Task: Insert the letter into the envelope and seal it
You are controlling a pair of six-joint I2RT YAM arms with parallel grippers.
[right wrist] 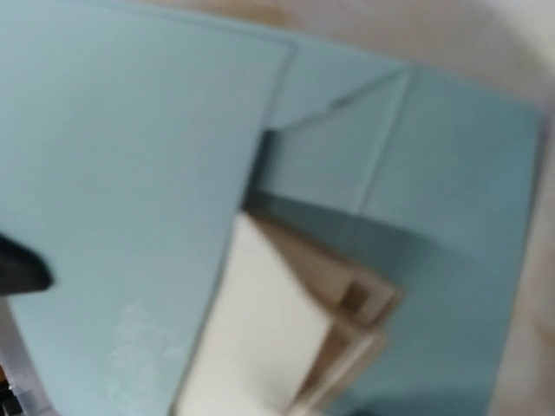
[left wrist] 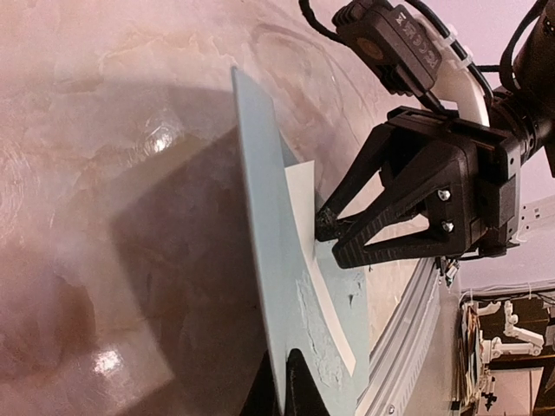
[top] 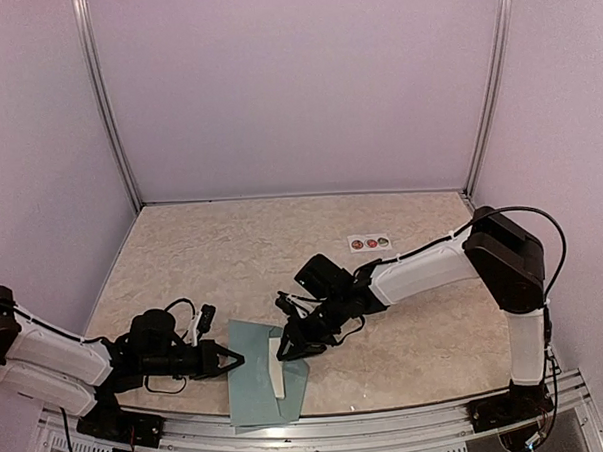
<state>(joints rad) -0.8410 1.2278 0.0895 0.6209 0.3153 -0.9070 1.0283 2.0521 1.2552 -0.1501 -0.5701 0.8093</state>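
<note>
Status: insertion in progress, seal not started.

L side: left gripper (top: 230,360) sits low at near-left of the table (top: 232,249), claw closed tight. In the left wrist view the envelope (top: 254,388) rises edge-on out of its fingertip, so I judge it is clamped on the envelope's left edge, holding one teal panel lifted off the surface.

Centre, near edge: envelope is teal, paper, mouth open, flap not folded down. Right wrist view shows one big flat panel on the left and seamed inner panels on the right, w/ a dull scuffed patch low on the big panel.

Letter (top: 278,375): folded to a narrow stack, white face up, tan layers showing at one corner. It lies on the envelope's right half between the panels. Part of it is in plain sight, so it is not fully in; how deep it sits in the pocket I cannot tell.

R of that: right gripper (top: 286,339) reaches in from the far right, claw narrow, tips just parted at the letter's far edge. Whether it pinches the sheet or only touches it: cannot tell.

Back, just right of middle: sticker strip (top: 369,243) lies flat, well apart from both arms.

Left to do, by my read: push letter home, close flap, apply a sticker.
</note>
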